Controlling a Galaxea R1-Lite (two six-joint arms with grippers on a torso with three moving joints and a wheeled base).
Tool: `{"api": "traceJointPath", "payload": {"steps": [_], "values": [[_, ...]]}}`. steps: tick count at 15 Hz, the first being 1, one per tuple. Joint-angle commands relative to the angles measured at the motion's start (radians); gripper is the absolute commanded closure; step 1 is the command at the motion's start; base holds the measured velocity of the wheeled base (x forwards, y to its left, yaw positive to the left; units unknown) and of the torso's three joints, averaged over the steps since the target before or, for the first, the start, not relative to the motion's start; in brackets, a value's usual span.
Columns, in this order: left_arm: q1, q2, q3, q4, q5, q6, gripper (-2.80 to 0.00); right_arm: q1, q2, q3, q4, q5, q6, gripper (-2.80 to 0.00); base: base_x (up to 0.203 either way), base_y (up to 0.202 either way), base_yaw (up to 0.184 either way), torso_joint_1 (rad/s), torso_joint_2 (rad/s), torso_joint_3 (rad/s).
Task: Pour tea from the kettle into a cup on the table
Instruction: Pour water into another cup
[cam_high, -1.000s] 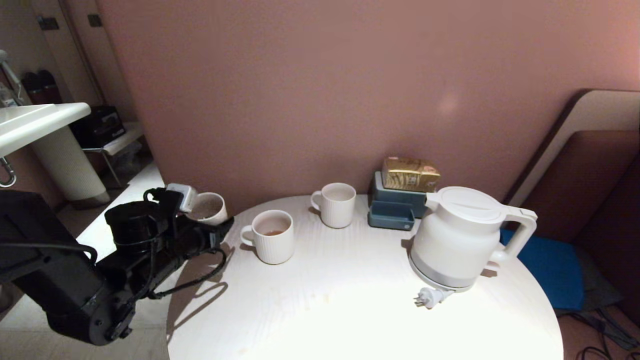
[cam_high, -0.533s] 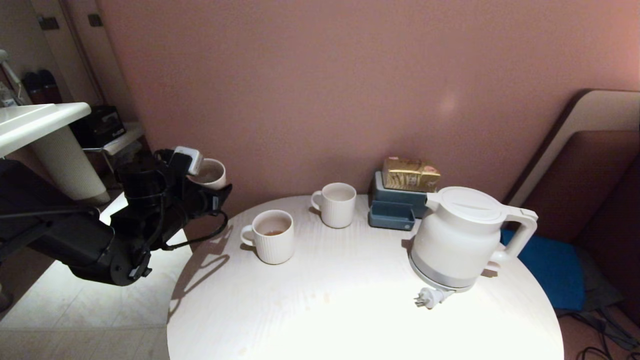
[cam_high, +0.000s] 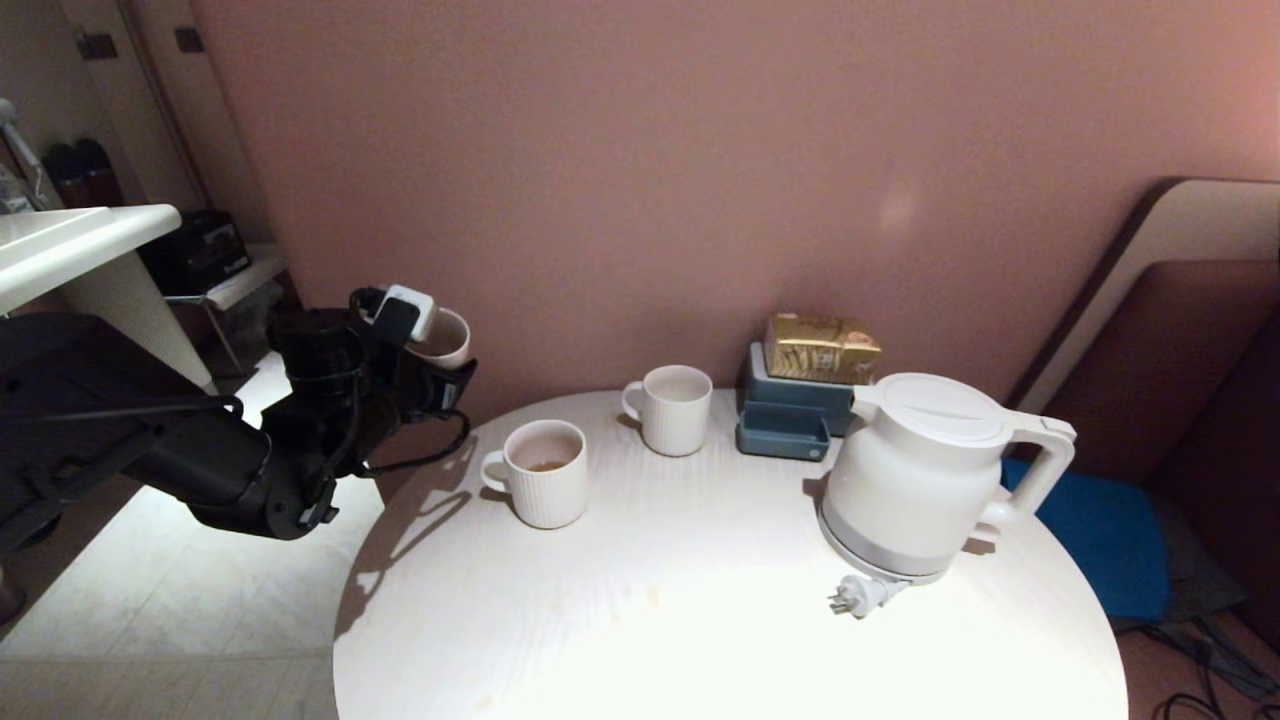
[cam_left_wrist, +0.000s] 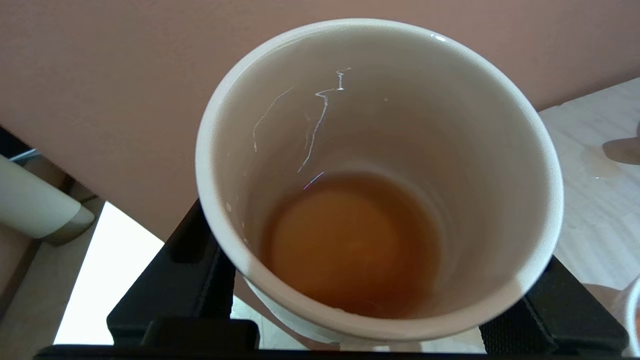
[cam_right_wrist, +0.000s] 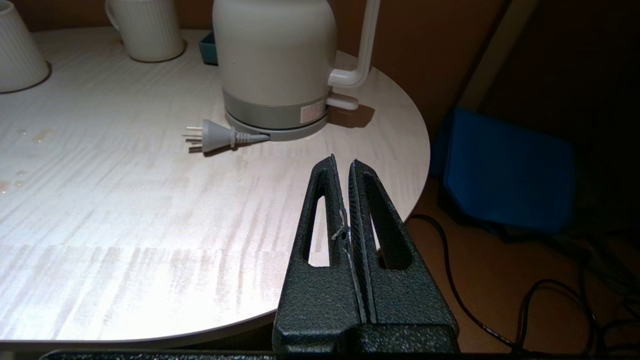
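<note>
My left gripper (cam_high: 438, 362) is shut on the small smooth white cup (cam_high: 446, 337) and holds it in the air just off the table's far left edge, above tabletop height. In the left wrist view the cup (cam_left_wrist: 380, 115) fills the picture between the black fingers (cam_left_wrist: 170, 260), with a shallow pool of reddish-brown tea (cam_left_wrist: 350, 245) at its bottom. The white kettle (cam_high: 920, 480) stands upright on its base at the right of the round white table (cam_high: 700, 630), lid on, handle pointing right. My right gripper (cam_right_wrist: 342, 162) is shut and empty by the table's near right edge, short of the kettle (cam_right_wrist: 275, 55).
Two ribbed white mugs with handles stand on the table: one (cam_high: 545, 475) holding a little tea, one (cam_high: 675, 410) further back. A blue box (cam_high: 785, 420) topped by a gold packet (cam_high: 820, 348) sits against the wall. The kettle's plug (cam_high: 860, 597) lies loose. A blue cushion (cam_high: 1100, 530) lies at the right.
My left arm has lifted the cup upward and a little to the right, toward the table's far left edge. Kettle, mugs and right gripper have not moved.
</note>
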Motion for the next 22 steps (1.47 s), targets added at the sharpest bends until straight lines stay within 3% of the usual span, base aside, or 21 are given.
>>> {"api": "traceJointPath", "payload": {"steps": [1, 7, 11, 15, 22], "values": [[-0.018, 0.012, -0.003, -0.006, 0.001, 0.013, 0.00, 0.000, 0.001, 0.000, 0.000, 0.000, -0.001, 0.00, 0.000, 0.000, 0.000, 0.000, 0.00, 0.000], [-0.055, 0.040, -0.005, -0.011, 0.001, 0.043, 0.00, 0.000, 0.001, 0.000, 0.002, 0.000, -0.001, 0.00, 0.000, 0.000, 0.000, 0.000, 0.00, 0.000], [-0.055, 0.061, -0.014, -0.015, 0.000, 0.124, 0.00, 0.000, 0.001, 0.000, 0.002, 0.000, 0.001, 0.00, 0.000, 0.000, 0.000, 0.000, 0.00, 0.000], [-0.057, 0.079, -0.038, -0.017, 0.001, 0.157, 0.00, 0.000, 0.001, 0.000, 0.002, 0.000, 0.001, 0.00, 0.000, 0.000, 0.000, 0.000, 0.00, 0.000], [-0.060, 0.085, -0.037, -0.021, -0.007, 0.269, 0.00, 0.000, 0.001, 0.000, 0.002, 0.000, 0.001, 0.00, 0.000, 0.000, 0.000, 0.000, 0.00, 0.000]]}}
